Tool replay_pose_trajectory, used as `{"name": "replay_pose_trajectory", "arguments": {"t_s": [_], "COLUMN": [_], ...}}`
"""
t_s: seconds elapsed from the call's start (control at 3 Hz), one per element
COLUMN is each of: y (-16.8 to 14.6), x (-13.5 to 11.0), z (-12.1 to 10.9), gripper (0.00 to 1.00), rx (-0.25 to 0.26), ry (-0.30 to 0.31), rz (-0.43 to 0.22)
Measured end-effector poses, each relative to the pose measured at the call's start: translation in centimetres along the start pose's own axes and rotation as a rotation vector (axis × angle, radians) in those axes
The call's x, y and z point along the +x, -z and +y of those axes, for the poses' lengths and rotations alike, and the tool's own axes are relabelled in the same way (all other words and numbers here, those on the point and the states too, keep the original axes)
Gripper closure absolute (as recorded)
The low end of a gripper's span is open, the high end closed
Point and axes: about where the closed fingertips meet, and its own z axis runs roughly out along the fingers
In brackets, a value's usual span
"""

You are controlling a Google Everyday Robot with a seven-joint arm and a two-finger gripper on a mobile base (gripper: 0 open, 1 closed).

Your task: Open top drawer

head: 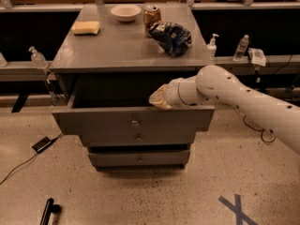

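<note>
The top drawer is the wide grey one with a small round centre knob. It stands pulled out from the cabinet, and its dark inside shows behind the front panel. My gripper is at the end of the white arm, which comes in from the right. It hovers just above the drawer's front edge, right of the knob and clear of it.
On the grey cabinet top lie a yellow sponge, a white bowl, a can and a dark chip bag. Two narrower drawers sit below. A black cable and box lie on the floor at left.
</note>
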Motion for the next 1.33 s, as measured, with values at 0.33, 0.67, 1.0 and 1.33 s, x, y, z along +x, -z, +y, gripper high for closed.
{"name": "replay_pose_trajectory", "arguments": {"t_s": [0.33,0.67,1.0,1.33], "y": [-1.5,-2.0,-2.7,-3.6], "x": [1.0,2.4,3.9,5.7], "z": [-1.6,-2.7,-3.0,-2.4], "gripper": [1.0,1.0,1.0,1.0], "rx": [-0.013,-0.016,-0.044,-0.098], "ry": [-0.005,-0.016,-0.013,-0.018], "rz": [0.035,0.076,0.143,0.206]}}
